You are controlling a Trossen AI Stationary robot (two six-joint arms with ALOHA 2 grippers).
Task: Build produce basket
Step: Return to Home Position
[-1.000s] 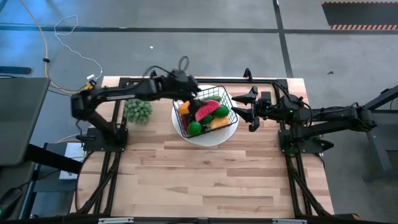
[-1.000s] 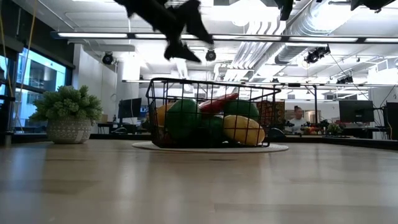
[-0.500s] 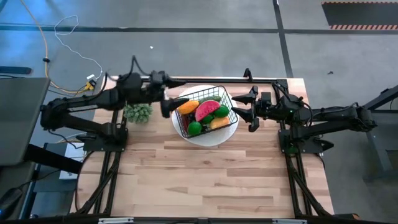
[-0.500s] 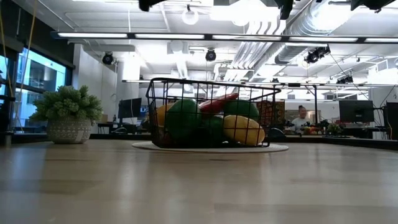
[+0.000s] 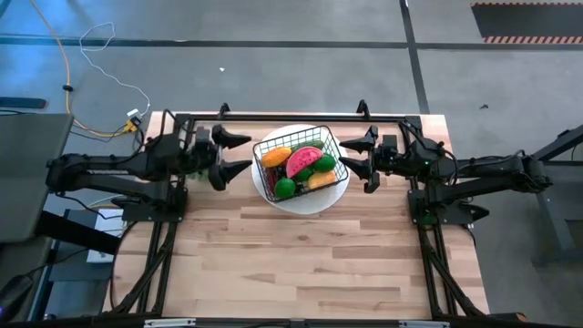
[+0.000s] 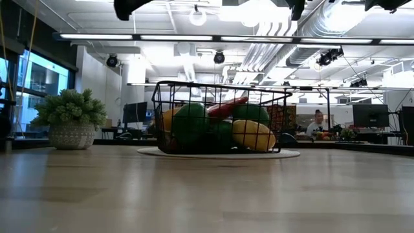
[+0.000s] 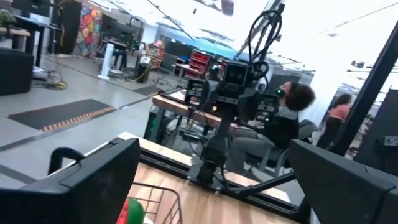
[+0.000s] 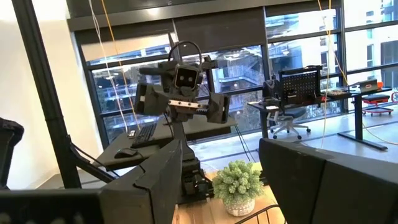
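Fingers (image 5: 235,138) spread and empty: the left gripper (image 5: 242,153) has drawn back from over the basket (image 5: 330,137).
Right gripper (image 5: 353,157) waits released opposite; the produce (image 5: 303,161) lies inside the basket on the bench (image 5: 301,264), so the job looks done.

Basket (image 6: 272,107) with produce (image 5: 303,162) inside stands on plate (image 5: 305,206), far centre of table (image 5: 301,264). Plant (image 6: 70,126) lies left of it. Left gripper (image 5: 248,152) is near the basket's left, right gripper (image 5: 351,160) near its right, both apart from it.

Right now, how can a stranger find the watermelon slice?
On the wooden table, find the black wire basket on the round white plate. The watermelon slice lies in its middle: a pink-red wedge, unlike the orange fruit and green lime beside it.
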